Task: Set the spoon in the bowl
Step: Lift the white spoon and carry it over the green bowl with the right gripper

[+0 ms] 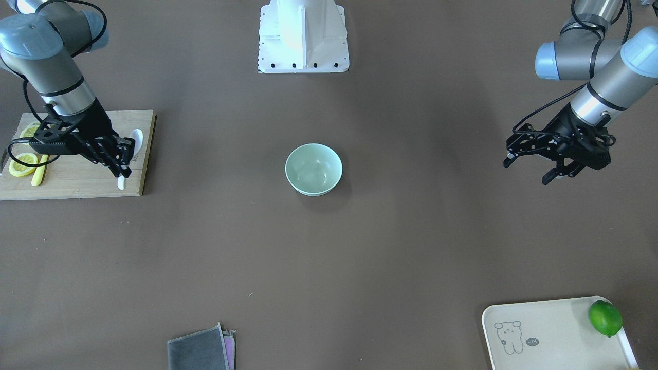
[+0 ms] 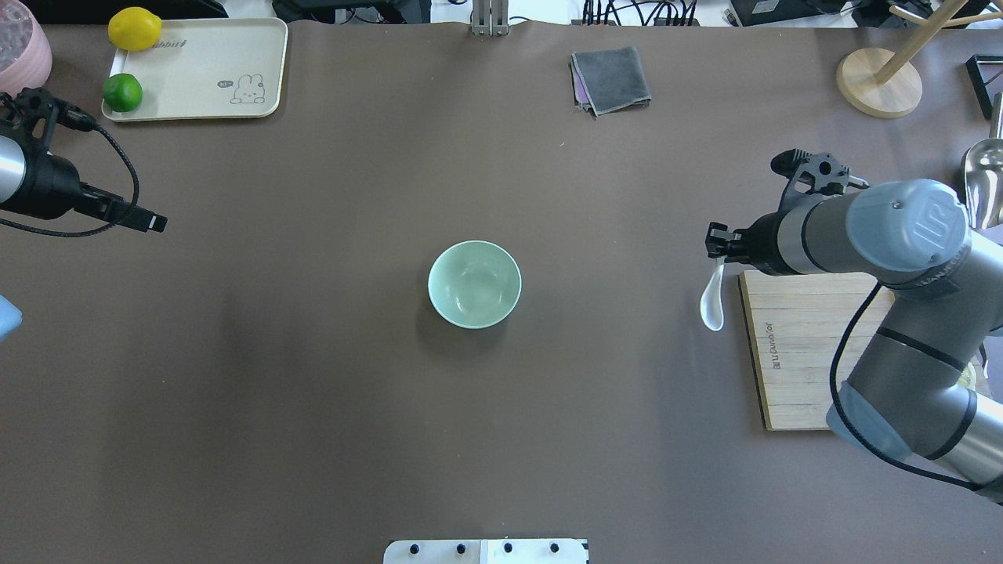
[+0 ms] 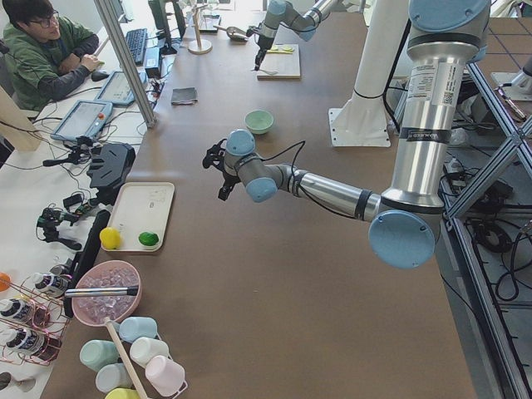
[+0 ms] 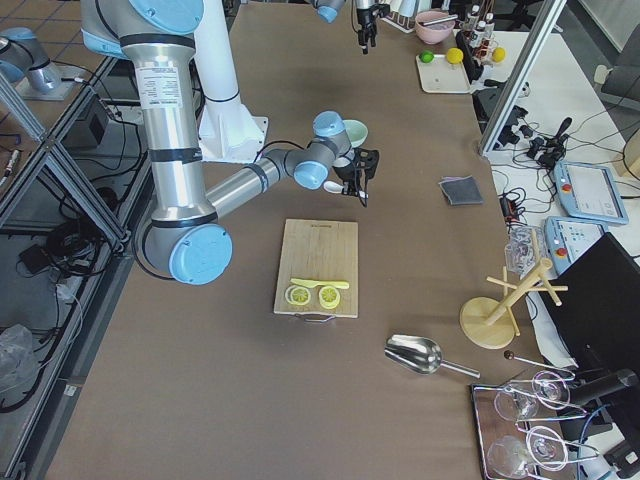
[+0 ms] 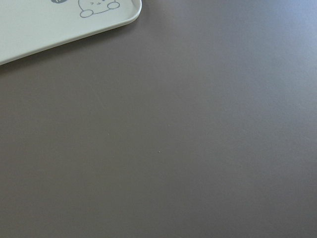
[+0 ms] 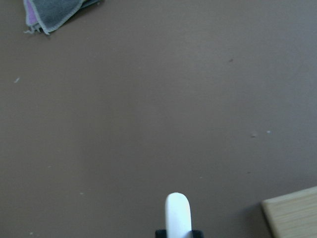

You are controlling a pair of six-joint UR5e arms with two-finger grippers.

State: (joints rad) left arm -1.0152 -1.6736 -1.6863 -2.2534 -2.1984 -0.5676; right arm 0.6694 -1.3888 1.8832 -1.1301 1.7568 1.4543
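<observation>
The pale mint-green bowl stands upright and empty at the table's middle; it also shows in the overhead view. My right gripper is shut on the white spoon, holding it by the handle above the inner edge of the wooden cutting board. In the overhead view the spoon hangs below the right gripper, well to the right of the bowl. The right wrist view shows the spoon's handle tip between the fingers. My left gripper is open and empty, hovering over bare table far from the bowl.
Lemon slices and a yellow knife lie on the board. A cream tray with a lime sits at the far left corner, and a folded grey cloth at the far edge. The robot base stands behind the bowl.
</observation>
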